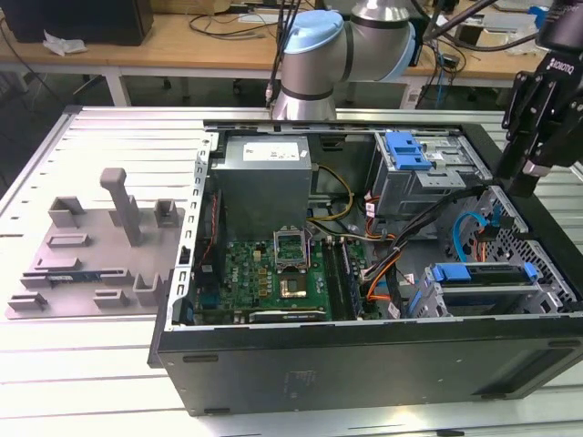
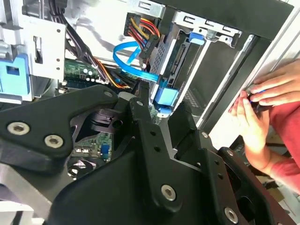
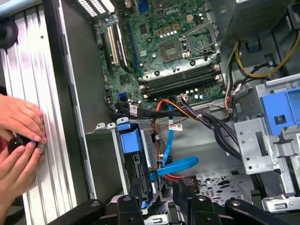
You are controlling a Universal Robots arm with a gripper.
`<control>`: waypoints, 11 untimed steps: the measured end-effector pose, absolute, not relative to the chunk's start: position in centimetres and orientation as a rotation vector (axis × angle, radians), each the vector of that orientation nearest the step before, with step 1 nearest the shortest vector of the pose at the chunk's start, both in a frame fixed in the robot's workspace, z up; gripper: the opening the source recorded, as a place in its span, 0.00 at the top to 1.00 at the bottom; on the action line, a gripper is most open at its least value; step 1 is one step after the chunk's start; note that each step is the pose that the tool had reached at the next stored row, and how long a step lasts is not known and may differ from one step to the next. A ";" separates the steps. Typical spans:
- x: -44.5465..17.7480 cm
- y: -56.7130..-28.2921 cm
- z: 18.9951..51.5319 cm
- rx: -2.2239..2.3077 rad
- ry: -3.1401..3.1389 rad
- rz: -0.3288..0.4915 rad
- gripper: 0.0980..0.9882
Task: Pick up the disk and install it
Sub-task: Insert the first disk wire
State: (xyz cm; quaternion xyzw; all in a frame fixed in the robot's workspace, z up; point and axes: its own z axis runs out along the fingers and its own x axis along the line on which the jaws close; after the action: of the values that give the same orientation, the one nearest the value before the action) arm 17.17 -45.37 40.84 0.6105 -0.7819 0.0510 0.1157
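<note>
One computer case on slatted metal table; workbenches behind; end effector above.

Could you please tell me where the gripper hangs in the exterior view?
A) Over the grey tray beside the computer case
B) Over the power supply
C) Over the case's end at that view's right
C: the gripper hangs above the end wall of the computer case at the exterior view's right.
</note>
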 end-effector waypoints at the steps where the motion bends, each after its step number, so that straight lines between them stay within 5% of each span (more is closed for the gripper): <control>1: 17.3 -45.4 40.8 1.783 -2.297 0.151 0.61; 11: 17.5 -44.6 39.8 1.808 -2.294 0.207 0.61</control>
State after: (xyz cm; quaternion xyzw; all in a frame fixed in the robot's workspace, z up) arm 17.50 -44.55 39.82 0.6140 -0.7789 0.0703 0.1066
